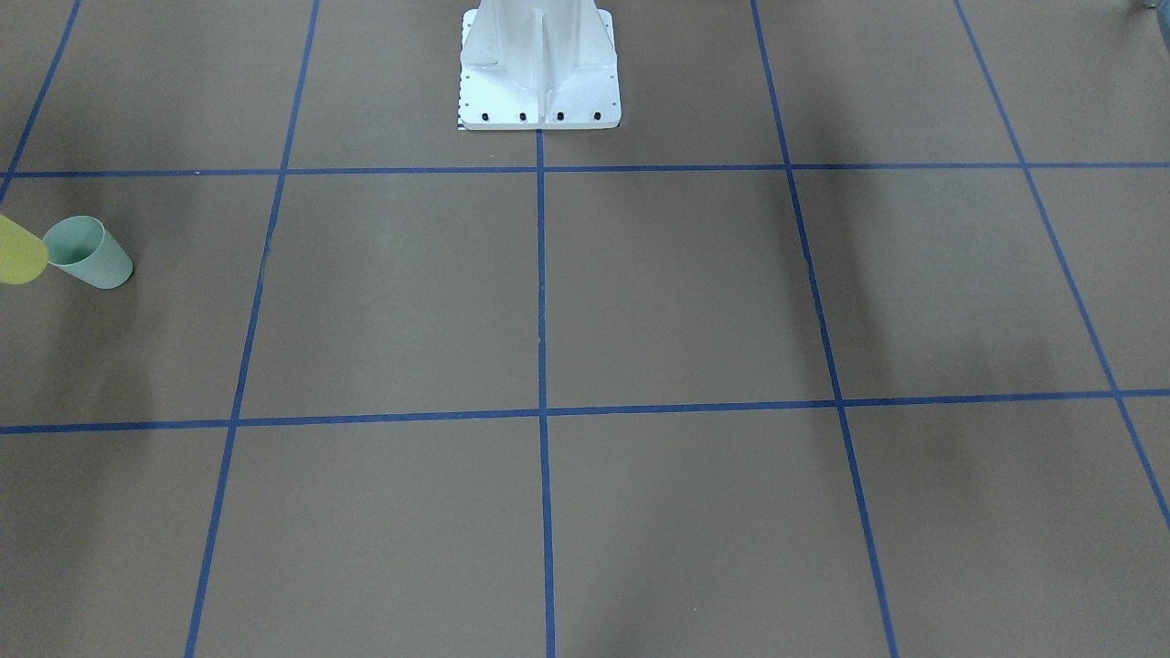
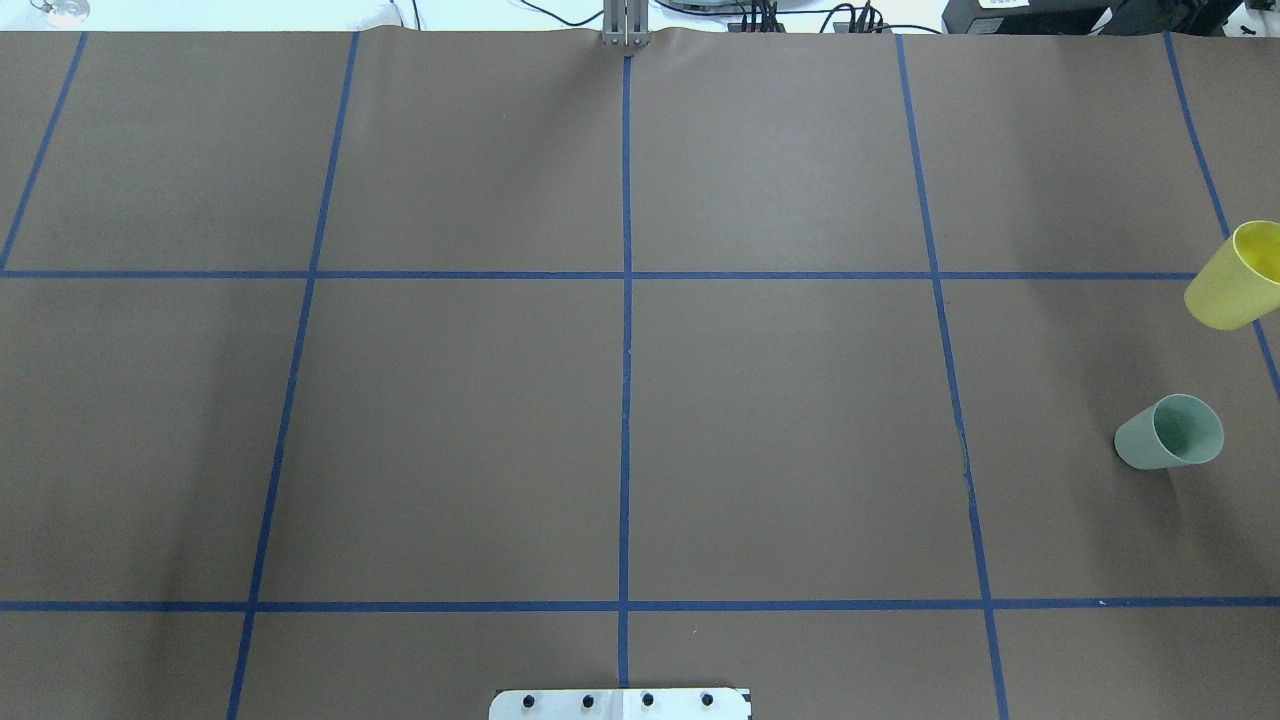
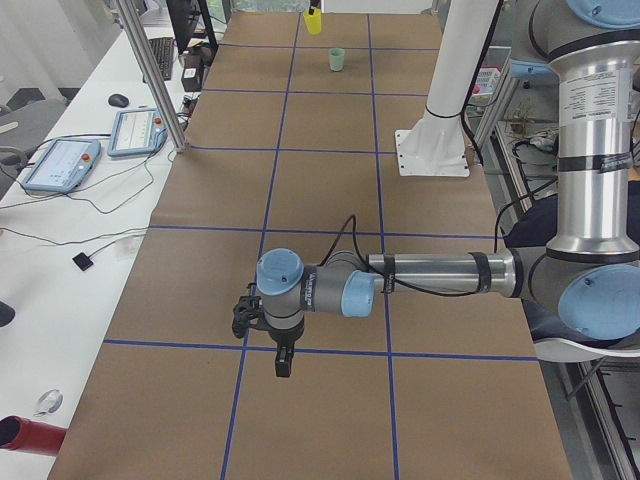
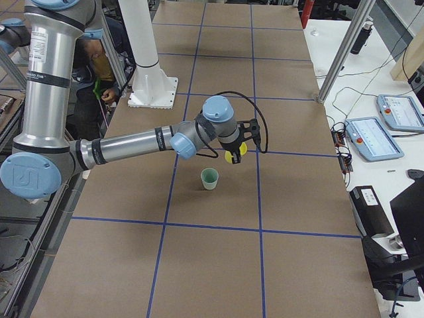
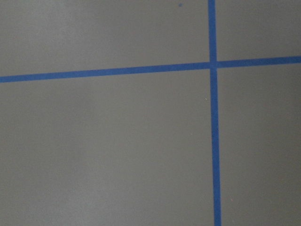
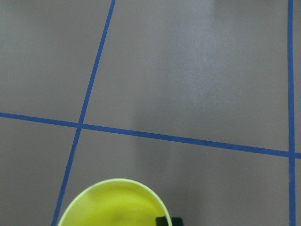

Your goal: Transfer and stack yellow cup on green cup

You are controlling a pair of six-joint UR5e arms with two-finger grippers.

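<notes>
The yellow cup [image 2: 1238, 278] hangs above the table at the far right edge, tilted; it also shows in the front view [image 1: 18, 251] and the right view [image 4: 236, 152]. My right gripper [image 4: 233, 158] is shut on it; one dark fingertip [image 6: 163, 220] sits at the cup's rim [image 6: 113, 202]. The green cup [image 2: 1170, 432] stands upright on the table, nearer my base than the yellow cup and apart from it [image 4: 209, 178]. My left gripper [image 3: 283, 368] points down over the table's left part, far from both cups; I cannot tell whether it is open or shut.
The white base pedestal [image 1: 539, 73] stands at the table's middle near edge. Blue tape lines grid the brown table [image 2: 625, 400]. A side bench with tablets [image 3: 60, 160] and a metal post [image 3: 150, 70] runs along the far side.
</notes>
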